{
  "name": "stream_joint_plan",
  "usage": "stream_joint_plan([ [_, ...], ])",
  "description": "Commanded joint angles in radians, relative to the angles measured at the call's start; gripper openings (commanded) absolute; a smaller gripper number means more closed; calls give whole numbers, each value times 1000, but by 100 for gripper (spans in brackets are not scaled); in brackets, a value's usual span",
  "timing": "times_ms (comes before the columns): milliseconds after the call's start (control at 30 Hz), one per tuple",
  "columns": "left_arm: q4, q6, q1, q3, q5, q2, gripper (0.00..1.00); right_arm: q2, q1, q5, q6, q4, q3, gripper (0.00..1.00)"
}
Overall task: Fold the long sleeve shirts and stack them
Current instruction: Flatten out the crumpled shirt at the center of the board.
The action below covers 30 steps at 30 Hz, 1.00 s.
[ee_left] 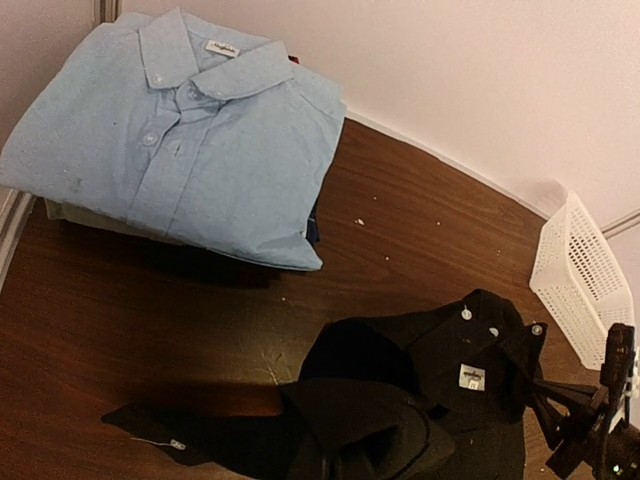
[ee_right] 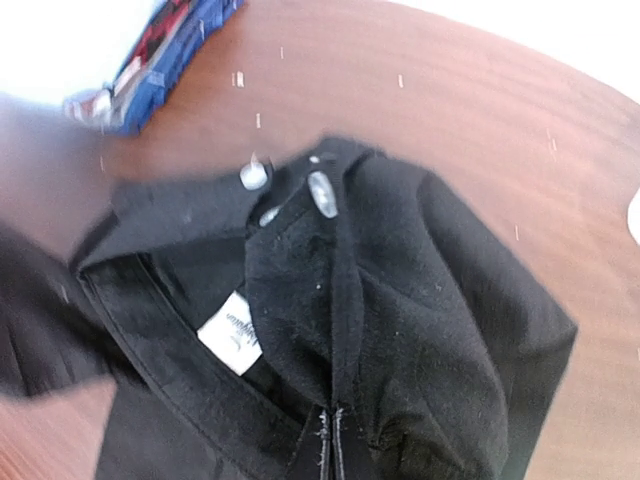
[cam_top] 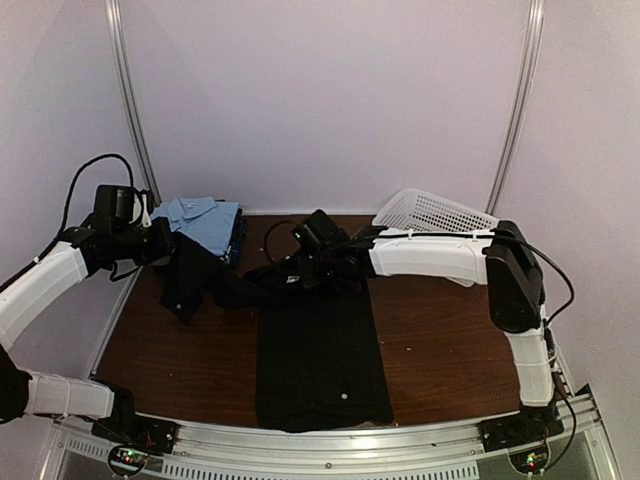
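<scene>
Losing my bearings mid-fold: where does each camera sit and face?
Top external: above, behind the bases, facing down at the table and black shirt; left arm and right arm show.
Right wrist: close over that shirt's collar; right gripper pinches fabric.
Left wrist: looks onto the light blue collared shirt, black collar, white mesh basket; right gripper in its corner.
Wrist views share the collar label.

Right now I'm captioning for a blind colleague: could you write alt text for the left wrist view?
A folded light blue collared shirt sits upper left on a brown table; a crumpled black shirt lies lower centre, and a white mesh basket stands at right.
</scene>
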Motion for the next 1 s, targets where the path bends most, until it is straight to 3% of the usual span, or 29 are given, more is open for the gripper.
stream_joint_plan([
  [0,44,24,10,7,41,-10,0,93,-68,-70,-52,19,141,0],
  [333,38,34,9,-46,71,-41,0,277,-228,-211,-42,81,386,1],
  [600,17,42,10,-90,59,-60,0,249,-264,-260,-62,72,420,56],
  [967,40,32,10,-87,71,-23,0,63,-197,-145,-139,61,228,64],
])
